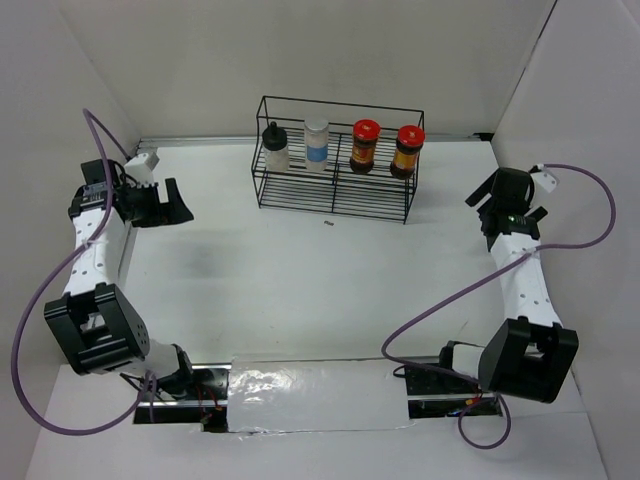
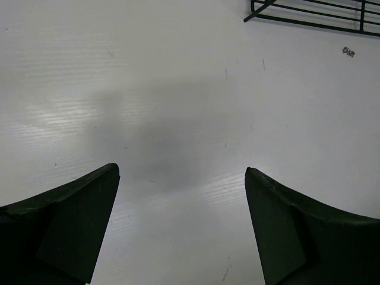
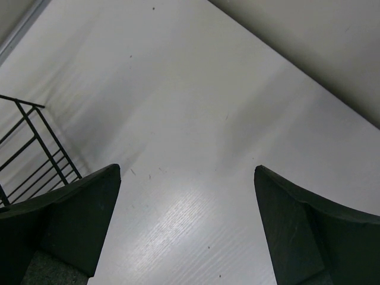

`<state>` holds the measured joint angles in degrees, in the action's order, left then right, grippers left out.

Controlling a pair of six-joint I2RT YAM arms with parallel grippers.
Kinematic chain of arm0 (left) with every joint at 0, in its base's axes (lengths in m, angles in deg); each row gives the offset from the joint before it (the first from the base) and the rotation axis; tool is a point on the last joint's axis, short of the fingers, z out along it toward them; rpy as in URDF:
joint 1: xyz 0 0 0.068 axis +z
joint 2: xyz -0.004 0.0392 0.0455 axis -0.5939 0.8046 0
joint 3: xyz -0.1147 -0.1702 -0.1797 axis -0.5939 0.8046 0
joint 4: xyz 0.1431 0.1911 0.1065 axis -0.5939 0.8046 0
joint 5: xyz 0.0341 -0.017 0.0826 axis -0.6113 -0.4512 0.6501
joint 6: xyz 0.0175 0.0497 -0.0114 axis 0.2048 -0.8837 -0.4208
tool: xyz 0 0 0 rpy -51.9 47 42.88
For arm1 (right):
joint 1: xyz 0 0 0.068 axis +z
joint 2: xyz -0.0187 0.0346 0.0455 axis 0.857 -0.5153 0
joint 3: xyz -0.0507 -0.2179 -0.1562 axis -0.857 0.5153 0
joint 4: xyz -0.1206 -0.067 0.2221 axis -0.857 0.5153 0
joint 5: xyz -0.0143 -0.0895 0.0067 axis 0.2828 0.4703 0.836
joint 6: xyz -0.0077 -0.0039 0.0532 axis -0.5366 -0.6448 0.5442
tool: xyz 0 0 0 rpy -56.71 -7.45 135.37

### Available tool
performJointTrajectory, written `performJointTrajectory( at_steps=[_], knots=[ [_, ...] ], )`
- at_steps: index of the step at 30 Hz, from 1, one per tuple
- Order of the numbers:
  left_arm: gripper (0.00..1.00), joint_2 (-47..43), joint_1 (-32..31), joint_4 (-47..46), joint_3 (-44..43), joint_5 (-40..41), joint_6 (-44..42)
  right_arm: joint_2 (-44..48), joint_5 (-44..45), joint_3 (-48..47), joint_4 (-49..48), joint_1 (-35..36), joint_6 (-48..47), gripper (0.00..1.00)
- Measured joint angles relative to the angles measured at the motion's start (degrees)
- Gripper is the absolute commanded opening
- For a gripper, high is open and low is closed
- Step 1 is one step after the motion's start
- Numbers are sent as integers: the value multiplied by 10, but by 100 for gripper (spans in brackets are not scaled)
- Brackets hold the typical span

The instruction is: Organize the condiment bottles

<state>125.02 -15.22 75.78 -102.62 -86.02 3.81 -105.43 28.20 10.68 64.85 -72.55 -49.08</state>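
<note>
Black wire rack (image 2: pixel 314 15): cropped at edge | condiment bottles (image 1: pixel 316 148): labels illegible

We find no legible writing in any view.

- Wire rack (image 1: pixel 340 104), overhead view: the left red-lidded jar (image 1: pixel 364 146) and the right red-lidded jar (image 1: pixel 406 152) each carry a yellow label with dark marks, too small to read.
- Next along the rack to the left, the white bottle (image 1: pixel 316 143) has a blue label; we make out no letters.
- At the rack's left end, the black-capped bottle (image 1: pixel 274 147) shows no print we can make out.
- Just in front of the rack lies a small dark scrap (image 1: pixel 328 224); blurred in the left wrist view (image 2: pixel 348 52), and we cannot tell whether it is printed.
</note>
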Motion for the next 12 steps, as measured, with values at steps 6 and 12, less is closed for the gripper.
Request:
performJointTrajectory(
  at_steps=[6, 12],
  knots=[
    [99, -31, 0, -9, 0, -17, -1, -7, 2, -2, 14, 8, 8, 100],
    [99, -32, 0, -12, 0, -24, 0, -2, -4, -1, 9, 8, 8, 100]
  ],
)
